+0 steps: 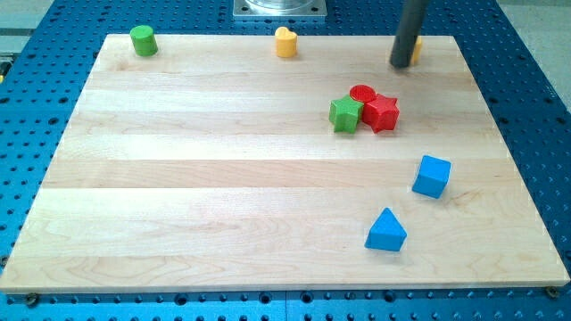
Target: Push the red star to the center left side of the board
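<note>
The red star (382,111) lies at the view's upper right of the wooden board (223,196), touching a green star (345,114) on its left and a red cylinder (361,93) just above. My tip (401,64) is at the view's top right, above and slightly right of the red star, apart from it. A yellow block (416,49) is partly hidden behind the rod.
A green cylinder (143,40) stands at the top left corner. A yellow heart (285,42) stands at the top middle. A blue cube (432,176) and a blue triangle (385,231) lie at the lower right.
</note>
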Tool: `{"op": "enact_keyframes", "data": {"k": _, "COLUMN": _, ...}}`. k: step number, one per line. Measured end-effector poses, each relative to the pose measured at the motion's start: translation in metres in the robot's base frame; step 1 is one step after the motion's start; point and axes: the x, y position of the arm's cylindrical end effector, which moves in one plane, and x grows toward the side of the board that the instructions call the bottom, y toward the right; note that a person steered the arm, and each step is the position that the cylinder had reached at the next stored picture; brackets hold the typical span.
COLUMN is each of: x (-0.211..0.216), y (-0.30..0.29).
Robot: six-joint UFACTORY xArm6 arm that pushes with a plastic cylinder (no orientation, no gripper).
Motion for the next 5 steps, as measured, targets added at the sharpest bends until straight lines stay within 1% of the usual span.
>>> {"op": "enact_keyframes", "data": {"k": 2, "x": -0.007, "y": 0.0}}
{"op": "enact_keyframes", "data": {"k": 3, "x": 0.004, "y": -0.001}}
{"op": "enact_keyframes", "data": {"k": 4, "x": 0.057, "y": 0.002}}
{"op": "enact_keyframes", "data": {"k": 5, "x": 0.093, "y": -0.028}}
